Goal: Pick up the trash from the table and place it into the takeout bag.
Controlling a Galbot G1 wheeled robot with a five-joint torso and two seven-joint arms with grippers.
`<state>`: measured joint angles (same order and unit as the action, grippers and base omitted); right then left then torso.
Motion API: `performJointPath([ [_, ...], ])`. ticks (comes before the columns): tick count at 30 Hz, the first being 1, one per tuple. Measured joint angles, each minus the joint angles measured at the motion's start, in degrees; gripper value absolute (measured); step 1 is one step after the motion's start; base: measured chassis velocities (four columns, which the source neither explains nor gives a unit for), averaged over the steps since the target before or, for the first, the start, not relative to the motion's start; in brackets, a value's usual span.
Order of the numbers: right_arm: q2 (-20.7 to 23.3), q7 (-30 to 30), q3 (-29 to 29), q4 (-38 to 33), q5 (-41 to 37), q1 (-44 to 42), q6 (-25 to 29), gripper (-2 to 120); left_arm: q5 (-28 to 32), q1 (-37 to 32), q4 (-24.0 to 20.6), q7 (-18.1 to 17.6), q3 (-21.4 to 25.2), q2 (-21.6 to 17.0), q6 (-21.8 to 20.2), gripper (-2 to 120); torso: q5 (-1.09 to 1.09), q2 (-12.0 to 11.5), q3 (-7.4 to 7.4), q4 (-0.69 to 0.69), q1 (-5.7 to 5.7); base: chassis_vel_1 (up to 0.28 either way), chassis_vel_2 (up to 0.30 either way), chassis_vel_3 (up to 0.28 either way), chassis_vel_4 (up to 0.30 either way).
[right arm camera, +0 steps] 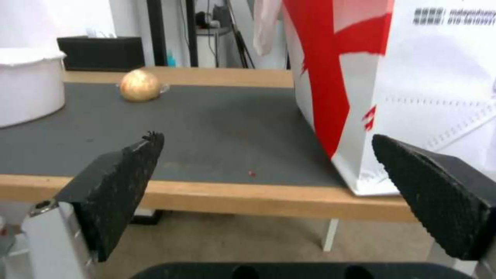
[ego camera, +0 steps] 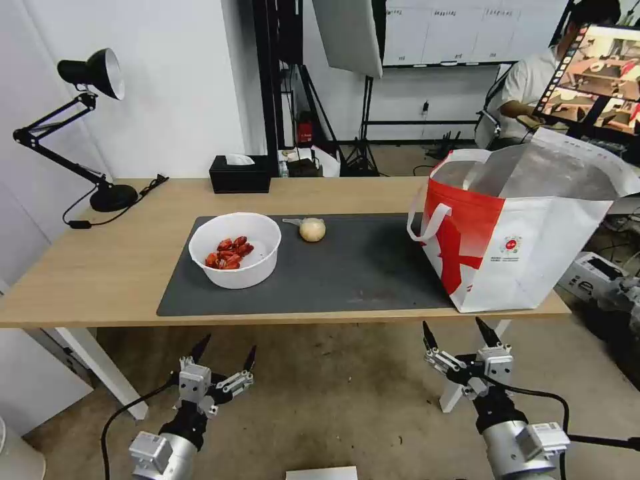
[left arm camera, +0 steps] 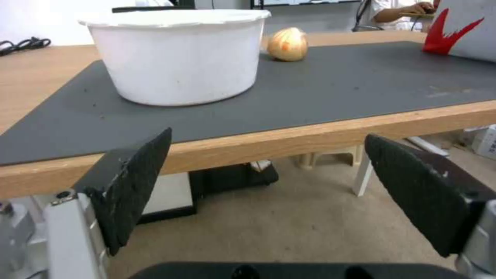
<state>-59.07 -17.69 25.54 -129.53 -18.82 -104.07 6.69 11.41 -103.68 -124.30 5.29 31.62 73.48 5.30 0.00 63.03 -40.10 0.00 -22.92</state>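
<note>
Hanging below the table (ego camera: pixel 100 267) edge at lower frame with fingers spread and empty, the left gripper (ego camera: pixel 225 355) and right gripper (ego camera: pixel 460 335) risk tipping the bowl (ego camera: pixel 235 250) and spilling its red scraps, or rolling the wrapped ball (ego camera: pixel 312 229) at centre away from the bag (ego camera: pixel 520 233) at right.

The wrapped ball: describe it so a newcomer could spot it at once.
Find the dark grey mat on the long wooden table. Near the mat's far edge, between the white bowl and the takeout bag, sits the wrapped ball. It is the one small, round, beige thing there, with a twist of clear plastic.
</note>
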Motion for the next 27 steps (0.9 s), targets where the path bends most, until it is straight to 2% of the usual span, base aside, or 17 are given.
performJointPath([
  [27, -1.8, 0.0, -1.9, 1.3, 0.9, 0.3, -0.3, 100, 0.6, 0.6, 0.5, 0.0, 0.2, -0.4, 0.0, 100, 0.0, 0.0, 0.0, 0.0, 0.0, 0.0, 0.0, 0.0, 0.0],
])
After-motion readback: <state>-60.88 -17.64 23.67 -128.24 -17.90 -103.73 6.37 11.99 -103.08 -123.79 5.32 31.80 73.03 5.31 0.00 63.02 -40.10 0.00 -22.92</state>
